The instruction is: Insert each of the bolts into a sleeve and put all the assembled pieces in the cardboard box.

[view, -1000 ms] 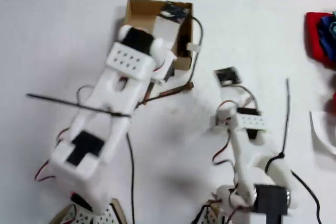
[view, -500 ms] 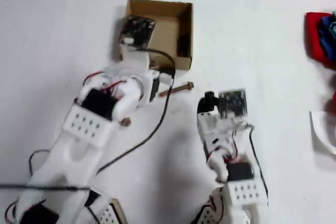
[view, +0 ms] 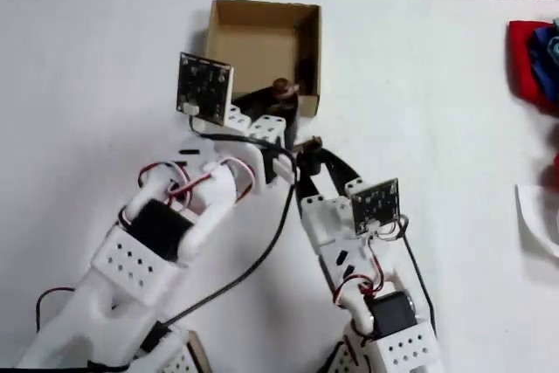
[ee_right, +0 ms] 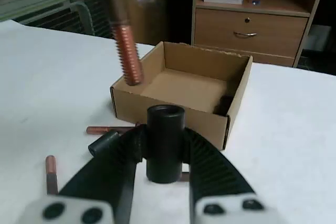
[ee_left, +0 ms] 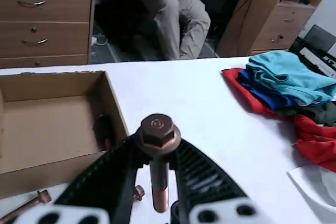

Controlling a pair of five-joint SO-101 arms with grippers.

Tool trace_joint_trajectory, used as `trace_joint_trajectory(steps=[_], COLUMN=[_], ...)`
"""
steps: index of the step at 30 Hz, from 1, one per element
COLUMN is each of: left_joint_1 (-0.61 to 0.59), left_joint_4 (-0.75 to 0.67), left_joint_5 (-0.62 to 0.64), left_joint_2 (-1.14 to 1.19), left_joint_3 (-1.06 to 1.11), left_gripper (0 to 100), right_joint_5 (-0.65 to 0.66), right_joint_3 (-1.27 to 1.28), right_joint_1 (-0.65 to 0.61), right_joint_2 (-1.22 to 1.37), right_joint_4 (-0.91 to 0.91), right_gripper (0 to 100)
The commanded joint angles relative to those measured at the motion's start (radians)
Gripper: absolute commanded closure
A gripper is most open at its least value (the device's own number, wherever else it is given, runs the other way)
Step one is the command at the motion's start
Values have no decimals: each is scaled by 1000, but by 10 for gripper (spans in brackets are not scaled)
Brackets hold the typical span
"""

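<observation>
white desk, wooden drawers behind. cardboard box sits open toward the far side, with one dark piece in its corner. left hand is clenched on a copper bolt, held upright, head up, threaded end hanging free by the box's front wall. right hand grasps a black sleeve upright, bore up, near the bolt's tip and apart from it. loose bolts and a lying sleeve are on the desk in front of the box.
</observation>
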Motion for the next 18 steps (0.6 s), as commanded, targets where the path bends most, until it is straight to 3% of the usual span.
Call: trace_joint_trajectory(steps=[1, 18], left_joint_1=[15, 68], left_joint_4=[-51, -55], left_joint_5=[9, 9], left_joint_2=[9, 40], left_joint_3=[-12, -2], left_gripper=[974, 974], right_joint_5=[-2, -3], right_joint_3=[9, 9], right_joint_1=[-13, -16], right_joint_2=[7, 8], right_joint_4=[-38, -36], right_gripper=[978, 978])
